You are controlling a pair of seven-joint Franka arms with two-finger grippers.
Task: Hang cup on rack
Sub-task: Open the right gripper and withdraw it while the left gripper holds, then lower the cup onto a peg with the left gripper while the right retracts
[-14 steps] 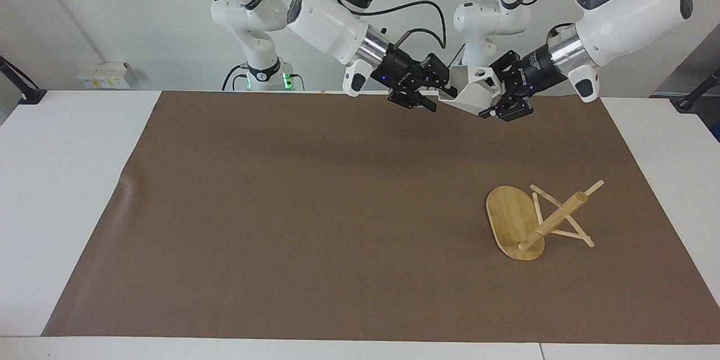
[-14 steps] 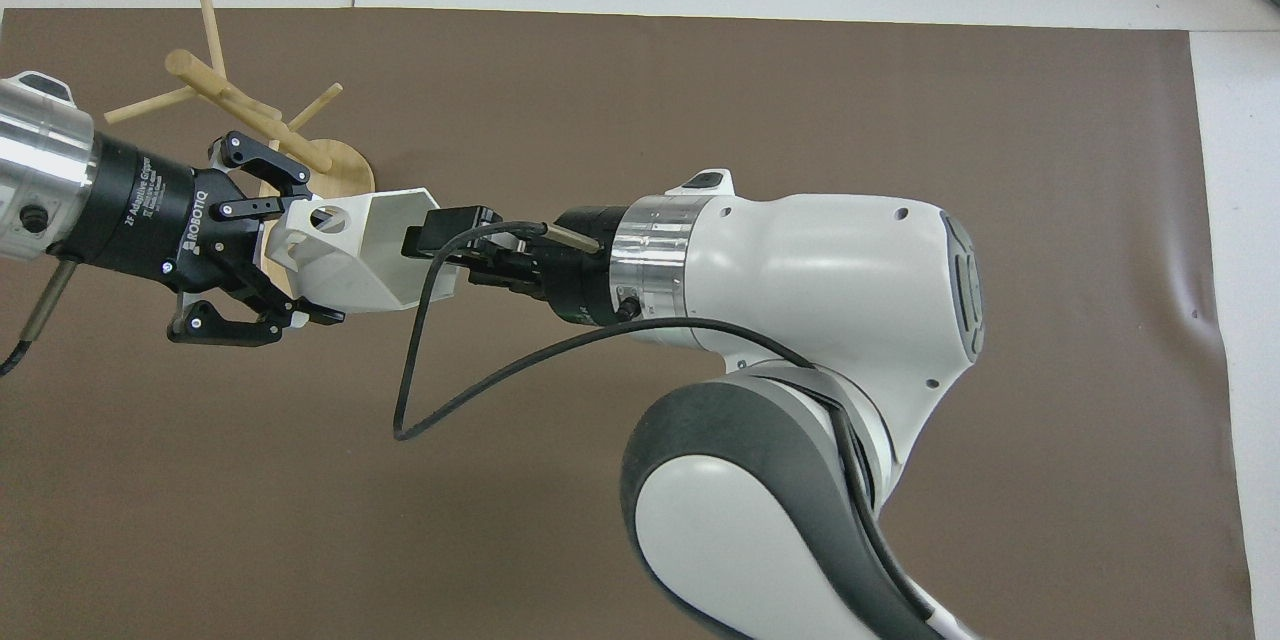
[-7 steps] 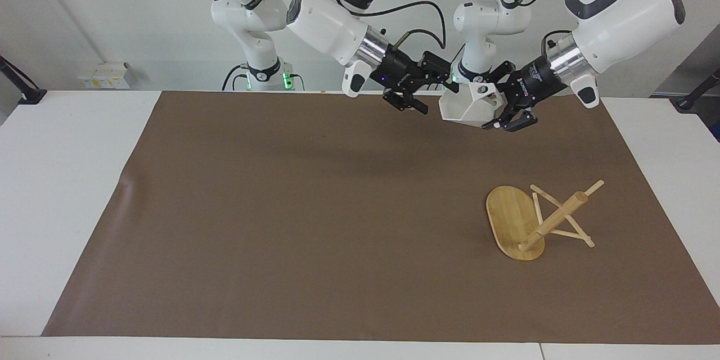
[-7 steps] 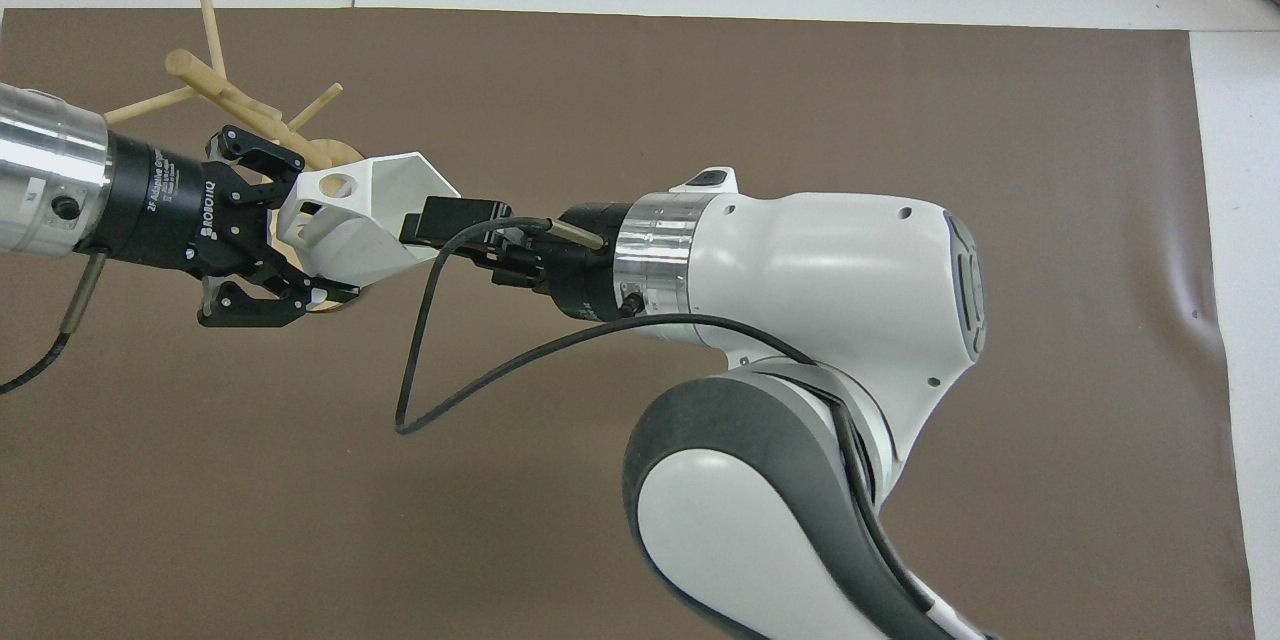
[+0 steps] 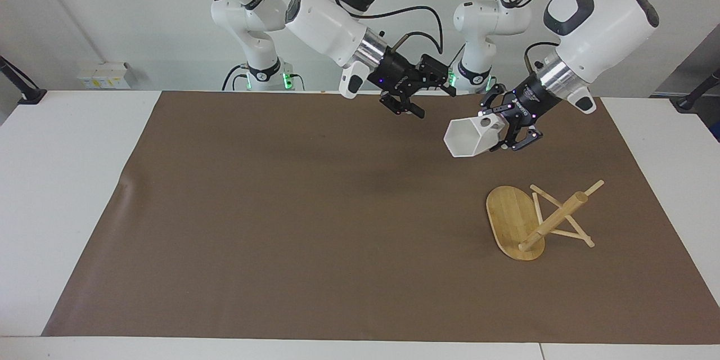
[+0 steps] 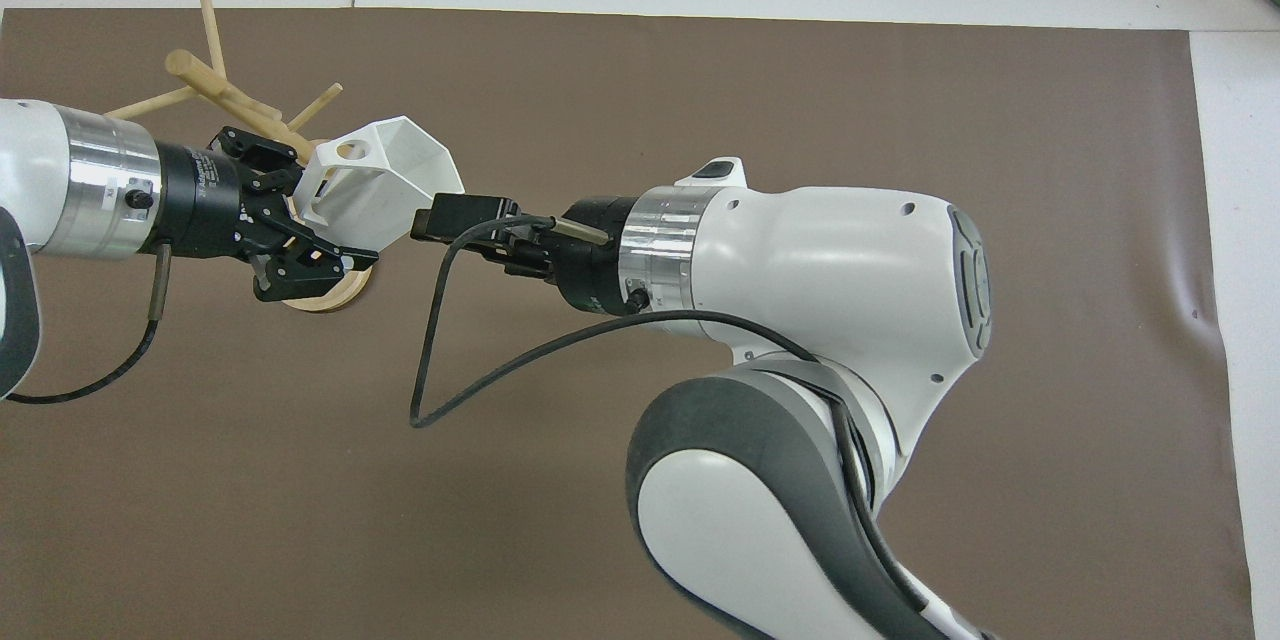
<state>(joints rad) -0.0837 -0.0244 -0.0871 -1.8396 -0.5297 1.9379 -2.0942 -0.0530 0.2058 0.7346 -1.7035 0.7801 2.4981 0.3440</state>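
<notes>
Brown mat (image 5: 315, 225) covers the white surface (image 5: 62, 191); pale wall fills the frame's top. Left claw (image 5: 509, 130), upper right of centre in the facing view, grips the cup (image 5: 469, 136) at its handle end, airborne, hexagonal mouth tilted down toward the camera. Rack (image 5: 537, 219) stands upright at the frame's lower right, base flat, post and pegs rising above the mat, well apart from the cup. Right claw (image 5: 419, 95), top centre, hangs in the air with fingers spread, holding nothing. Overhead view: cup (image 6: 385, 182) overlaps the rack (image 6: 215, 85) at upper left; left claw (image 6: 300, 225); right claw (image 6: 450, 218) just beside the cup.
</notes>
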